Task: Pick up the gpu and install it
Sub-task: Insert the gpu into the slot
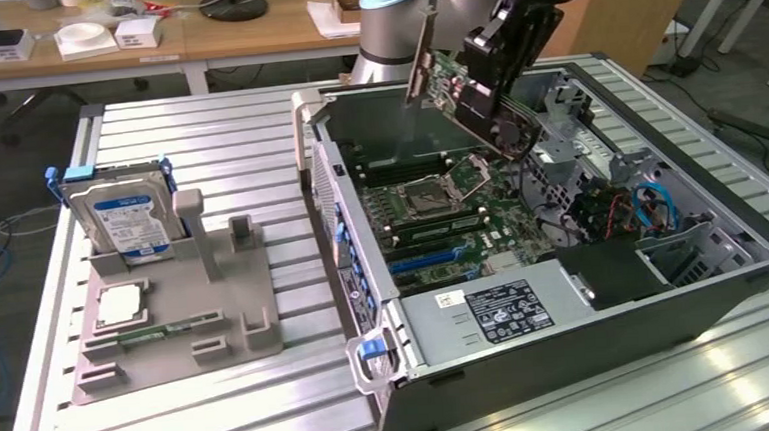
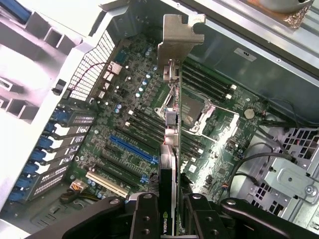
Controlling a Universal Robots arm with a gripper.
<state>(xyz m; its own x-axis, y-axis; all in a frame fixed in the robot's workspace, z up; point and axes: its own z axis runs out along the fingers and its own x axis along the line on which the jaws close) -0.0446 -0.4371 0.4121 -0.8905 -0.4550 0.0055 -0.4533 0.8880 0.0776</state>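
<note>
The gpu [image 1: 455, 89] is a thin green-and-dark circuit card with a silvery end bracket [image 2: 178, 36]. It hangs tilted in the air over the open computer case [image 1: 709, 286], above the motherboard [image 1: 452, 221]. My gripper [image 1: 498, 48] is shut on its upper part. In the wrist view the gpu [image 2: 169, 149] runs edge-on away from my gripper [image 2: 170, 206], a black finger [image 2: 144, 216] on either side of it. It floats over the processor socket [image 2: 199, 114] and memory slots. The blue expansion slot [image 2: 132, 149] lies beside it, lower on the board, with nothing in it.
A grey fixture [image 1: 218, 326] on the slatted aluminium table [image 1: 219, 135] at the exterior view's left holds an upright hard drive [image 1: 124, 216] and a square processor chip [image 1: 120, 304]. A power supply [image 1: 497, 309], cables [image 1: 659, 209] and drive bays crowd the case.
</note>
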